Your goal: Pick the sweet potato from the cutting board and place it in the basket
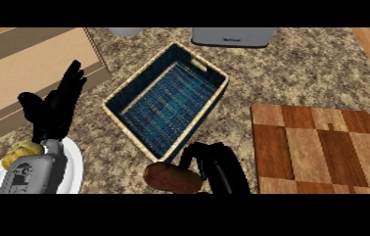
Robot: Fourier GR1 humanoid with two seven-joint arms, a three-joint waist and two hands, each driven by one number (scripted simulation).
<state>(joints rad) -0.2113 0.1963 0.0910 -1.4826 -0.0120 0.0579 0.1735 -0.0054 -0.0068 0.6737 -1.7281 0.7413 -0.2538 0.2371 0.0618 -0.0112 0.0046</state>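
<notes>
One sweet potato, held in the right hand at the counter's near edge, just outside the near corner of the basket. The fingers curl round the potato's right end; its brown-red body sticks out to the left of the hand. It is off the cutting board and not in the basket.

One basket: blue woven floor, pale rim, rectangular, set diagonally mid-counter. One handle slot shows in its far wall. Nothing lies inside it.

One cutting board, checkered wood in light and dark blocks, at the counter's right edge, running to the near edge. Nothing on it. It sits apart from the basket, with bare counter between them.

Left hand at the left edge of the counter, fingers straight and pointing up, holding nothing, resting. Its grey forearm overlaps one white plate at the near-left corner. One yellowish item sits at the plate's left side, partly hidden by the arm; cannot tell what it is.

At the far edge: one grey appliance, only its base showing, and one pale round object to its left, mostly cut off.

The counter is speckled stone; a tan striped surface borders it at far left.
</notes>
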